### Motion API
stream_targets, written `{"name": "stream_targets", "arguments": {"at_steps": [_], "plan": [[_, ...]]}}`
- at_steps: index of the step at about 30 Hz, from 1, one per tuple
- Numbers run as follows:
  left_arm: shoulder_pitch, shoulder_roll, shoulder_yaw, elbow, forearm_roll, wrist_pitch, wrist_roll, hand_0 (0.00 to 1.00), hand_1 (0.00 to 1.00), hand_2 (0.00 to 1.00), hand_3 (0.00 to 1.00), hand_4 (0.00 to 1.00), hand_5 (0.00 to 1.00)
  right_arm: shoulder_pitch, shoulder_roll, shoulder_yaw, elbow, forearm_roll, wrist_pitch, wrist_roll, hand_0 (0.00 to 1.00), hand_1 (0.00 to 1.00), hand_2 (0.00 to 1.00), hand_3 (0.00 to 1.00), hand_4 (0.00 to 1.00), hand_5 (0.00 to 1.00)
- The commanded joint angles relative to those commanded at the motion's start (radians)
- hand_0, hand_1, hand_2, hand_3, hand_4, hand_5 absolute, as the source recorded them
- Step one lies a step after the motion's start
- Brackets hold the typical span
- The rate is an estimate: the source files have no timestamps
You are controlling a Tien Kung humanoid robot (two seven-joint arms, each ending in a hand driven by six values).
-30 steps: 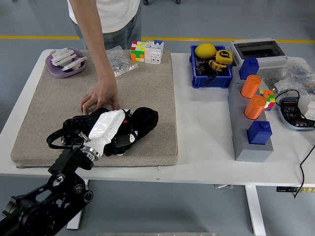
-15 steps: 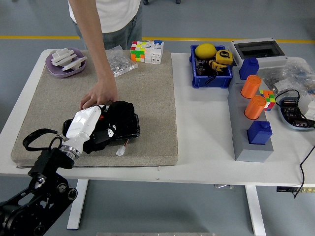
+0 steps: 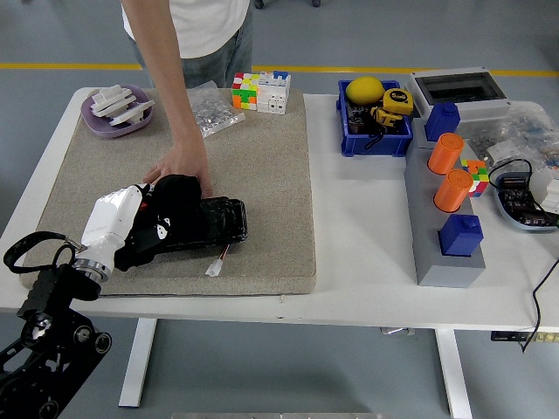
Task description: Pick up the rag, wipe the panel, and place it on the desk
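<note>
- Gripping the black rag (image 3: 179, 199), the left hand (image 3: 131, 223) drags it leftward over the panel.
- Rag sits bunched on the left end of the black panel (image 3: 214, 223), which lies on the grey felt mat (image 3: 262, 157).
- A person's hand (image 3: 179, 168) rests on the mat, touching the panel's far edge.

Black soft cloth rag (image 3: 179, 202): matt, crumpled. Black flat plastic panel (image 3: 218, 223) under it: glossy, smooth. Beige felt mat (image 3: 262, 175) beneath panel: rough, matt. White bench (image 3: 358, 262): smooth. Left hand (image 3: 118, 223): white glossy plastic shell. Blue plastic bin (image 3: 374, 140) right of mat: smooth.
</note>
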State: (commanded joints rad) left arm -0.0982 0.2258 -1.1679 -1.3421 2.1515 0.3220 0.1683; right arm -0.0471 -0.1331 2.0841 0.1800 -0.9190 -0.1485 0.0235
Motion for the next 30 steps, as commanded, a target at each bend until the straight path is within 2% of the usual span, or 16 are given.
{"name": "stream_targets", "arguments": {"at_steps": [8, 15, 22, 24, 30], "plan": [[0.024, 0.003, -0.1, 0.079, -0.015, 0.019, -0.031, 0.299, 0.316, 0.53, 0.52, 0.303, 0.002, -0.002, 0.002, 0.003, 0.0, 0.002, 0.001, 0.003, 0.688, 0.606, 0.584, 0.567, 0.98, 0.421], [0.057, -0.006, -0.152, 0.079, 0.001, 0.035, -0.039, 0.299, 0.316, 0.529, 0.52, 0.306, 0.002, -0.003, 0.003, -0.005, 0.0, 0.011, 0.0, 0.003, 0.689, 0.606, 0.584, 0.567, 0.981, 0.422], [0.074, -0.004, -0.209, 0.092, 0.007, 0.044, -0.045, 0.3, 0.318, 0.53, 0.524, 0.321, 0.002, -0.003, 0.005, 0.038, 0.0, -0.026, 0.005, 0.006, 0.689, 0.605, 0.584, 0.568, 0.983, 0.422], [0.074, -0.002, -0.221, 0.105, 0.003, 0.05, -0.051, 0.3, 0.318, 0.53, 0.524, 0.321, 0.002, -0.004, 0.004, 0.042, 0.0, -0.029, 0.004, 0.007, 0.689, 0.605, 0.584, 0.568, 0.983, 0.422], [0.061, 0.006, -0.252, 0.197, -0.03, 0.083, -0.095, 0.3, 0.318, 0.529, 0.524, 0.326, 0.002, -0.006, 0.005, 0.038, 0.0, -0.023, 0.001, 0.006, 0.689, 0.606, 0.585, 0.568, 0.983, 0.423]]}}
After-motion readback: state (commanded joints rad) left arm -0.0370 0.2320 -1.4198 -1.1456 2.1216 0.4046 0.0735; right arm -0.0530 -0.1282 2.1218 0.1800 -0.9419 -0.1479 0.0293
